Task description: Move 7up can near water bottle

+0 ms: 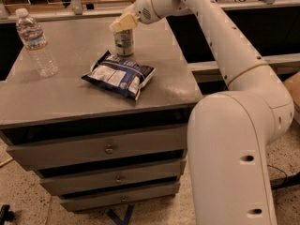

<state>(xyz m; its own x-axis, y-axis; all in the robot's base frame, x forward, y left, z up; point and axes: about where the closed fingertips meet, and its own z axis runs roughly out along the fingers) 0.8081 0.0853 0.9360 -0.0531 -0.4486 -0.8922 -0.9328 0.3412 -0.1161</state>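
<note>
Dragged left over the grey drawer cabinet (70, 100), the crumpled blue-and-white snack bag (119, 74) may snag, or the clear ribbed water bottle (36, 43) at upper left topple against the small silver 7up can (124, 43) at upper centre, where the white arm (220, 46) arches up from lower right and sets its tan gripper (123, 23) on the can's top, though I cannot tell whether it is gripping.

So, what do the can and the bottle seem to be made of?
The 7up can looks like metal: silver-grey with a sheen. The water bottle seems to be clear plastic, ribbed and see-through. The gripper is at the can's top.
</note>
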